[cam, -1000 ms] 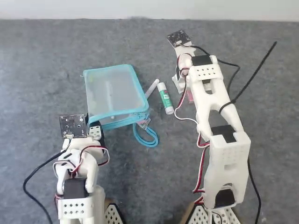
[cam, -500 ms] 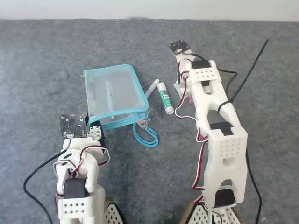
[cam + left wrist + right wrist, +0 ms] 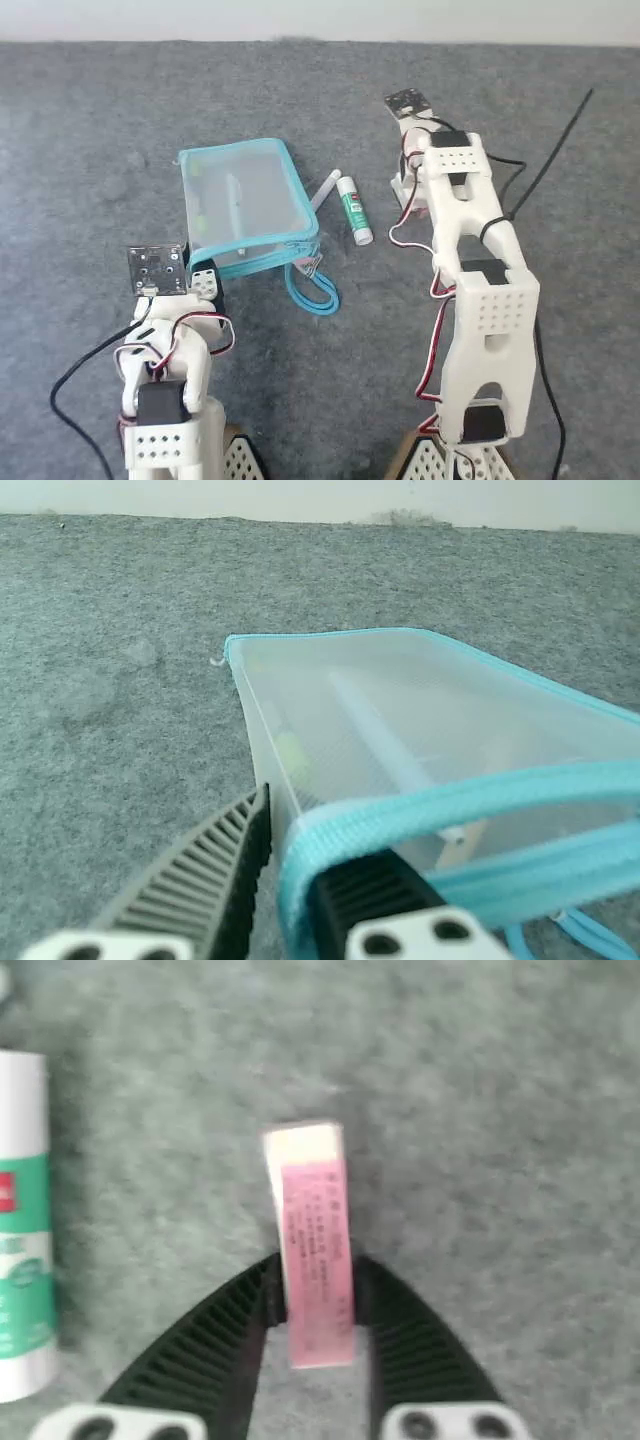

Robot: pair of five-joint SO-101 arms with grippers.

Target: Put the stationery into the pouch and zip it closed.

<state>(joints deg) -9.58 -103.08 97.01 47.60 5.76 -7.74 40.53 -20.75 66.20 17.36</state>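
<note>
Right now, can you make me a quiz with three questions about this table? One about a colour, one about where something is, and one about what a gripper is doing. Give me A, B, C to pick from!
1. What colour is the pouch's zip edge?
A. red
B. light blue
C. yellow

2. Where does the glue stick lie?
A. inside the pouch
B. on top of the pouch
C. on the table beside the white pen

3. What is between the fingers of the right gripper?
A. nothing
B. a pink eraser
C. the glue stick

Answers:
1. B, since the high view shows a light blue rim all round the pouch.
2. C, since it lies on the grey surface next to the pen, outside the pouch.
3. B, since the right wrist view shows both fingers against the eraser's sides.
</note>
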